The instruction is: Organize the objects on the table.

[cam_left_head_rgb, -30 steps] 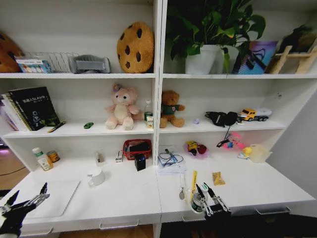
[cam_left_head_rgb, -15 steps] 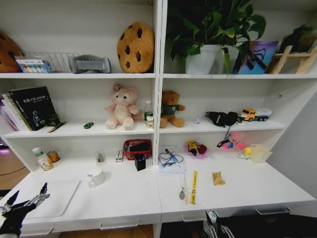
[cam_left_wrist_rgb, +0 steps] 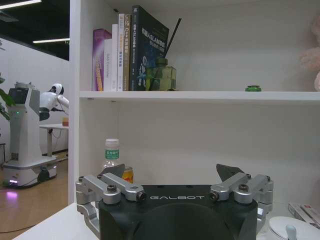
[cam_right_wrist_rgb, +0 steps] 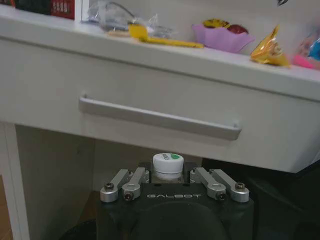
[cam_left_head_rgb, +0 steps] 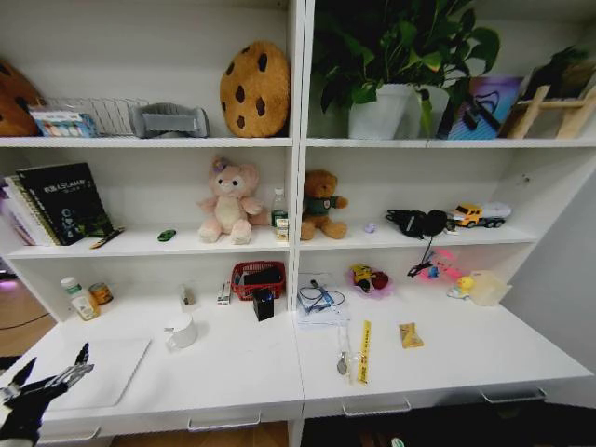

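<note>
One white-capped bottle [cam_right_wrist_rgb: 167, 167] held in right pincer [cam_right_wrist_rgb: 170, 181] below drawer handle [cam_right_wrist_rgb: 159, 118]; left pincer [cam_left_head_rgb: 42, 382] wide, lower left beside laptop [cam_left_head_rgb: 98, 371] flat on surface [cam_left_head_rgb: 242, 368].

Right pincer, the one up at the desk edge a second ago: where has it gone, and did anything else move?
The right pincer has dropped from the front edge of the desk to below it. It now faces the drawer handle, gripping the same small white bottle. The left pincer stays open by the laptop; nothing on the desk has shifted.
</note>
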You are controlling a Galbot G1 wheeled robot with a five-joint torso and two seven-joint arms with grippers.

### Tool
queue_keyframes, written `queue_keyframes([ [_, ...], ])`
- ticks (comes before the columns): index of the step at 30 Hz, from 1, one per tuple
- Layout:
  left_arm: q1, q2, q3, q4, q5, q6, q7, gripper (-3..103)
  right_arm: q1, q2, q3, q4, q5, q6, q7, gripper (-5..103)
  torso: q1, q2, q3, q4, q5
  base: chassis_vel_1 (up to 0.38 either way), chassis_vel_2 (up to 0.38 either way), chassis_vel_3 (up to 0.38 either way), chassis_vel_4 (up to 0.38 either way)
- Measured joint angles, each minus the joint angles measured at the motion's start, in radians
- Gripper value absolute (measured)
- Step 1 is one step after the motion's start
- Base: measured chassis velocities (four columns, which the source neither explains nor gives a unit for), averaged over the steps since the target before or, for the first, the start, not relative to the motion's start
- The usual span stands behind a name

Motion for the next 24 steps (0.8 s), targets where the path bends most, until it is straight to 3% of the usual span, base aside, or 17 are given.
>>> queue_keyframes([
  [12, 0.000, 0.000, 0.000, 0.000, 0.000, 0.000, 0.000, 100, 0.312, 0.009, -0.222, -0.307, -0.004, 0.035, -0.034, 30, 0.000, 0.000, 0.000, -0.0001, 0.0000, 0.000, 0.000, 0.000, 0.000],
  [23, 0.000, 0.000, 0.000, 0.000, 0.000, 0.000, 0.000, 100, 0.496, 0.023, -0.310, -0.463, 0.017, 0.042, -0.059, 27, 0.000, 0.000, 0.000, 0.0001, -0.0001, 0.000, 0.000, 0.000, 0.000],
  [24, 0.000, 0.000, 0.000, 0.000, 0.000, 0.000, 0.000, 100, 0.504, 0.030, -0.313, -0.471, 0.018, 0.040, -0.059, 31, 0.000, 0.000, 0.000, 0.0000, 0.0000, 0.000, 0.000, 0.000, 0.000],
])
